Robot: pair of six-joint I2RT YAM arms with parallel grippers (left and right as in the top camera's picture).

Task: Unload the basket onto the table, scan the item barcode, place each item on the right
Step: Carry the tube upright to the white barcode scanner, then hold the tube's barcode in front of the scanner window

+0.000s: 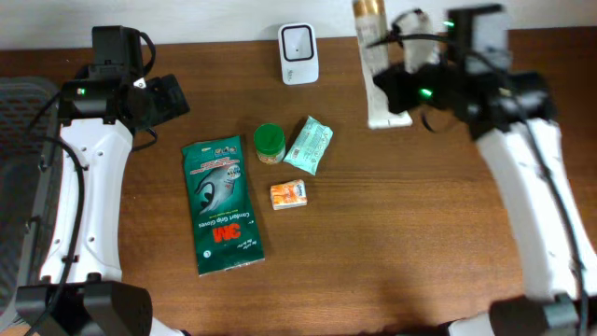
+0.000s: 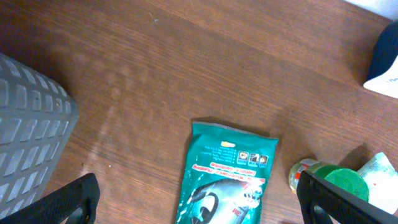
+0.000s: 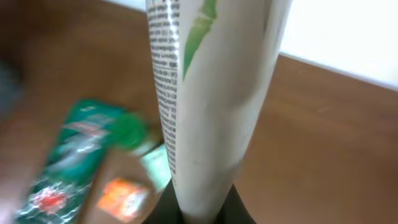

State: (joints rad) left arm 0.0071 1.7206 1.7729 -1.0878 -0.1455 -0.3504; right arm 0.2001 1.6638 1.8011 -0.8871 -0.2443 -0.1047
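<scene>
One item is in hand — the white tube (image 1: 373,58), clamped at its lower end by the right gripper (image 3: 200,210), near the scanner (image 1: 298,53). Its barcode isn't visible, so roll the printed side toward the scanner window and hold steady; the left gripper (image 1: 166,96) hangs wide, empty

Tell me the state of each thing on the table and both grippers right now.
left gripper: open, empty.
right gripper: shut on the white tube.
white tube: held, gold cap on.
glove pack: flat, print up.
green-lidded jar: upright, lid on.
teal pouch: lying flat.
orange box: lying flat, closed.
scanner: standing, untouched.
</scene>
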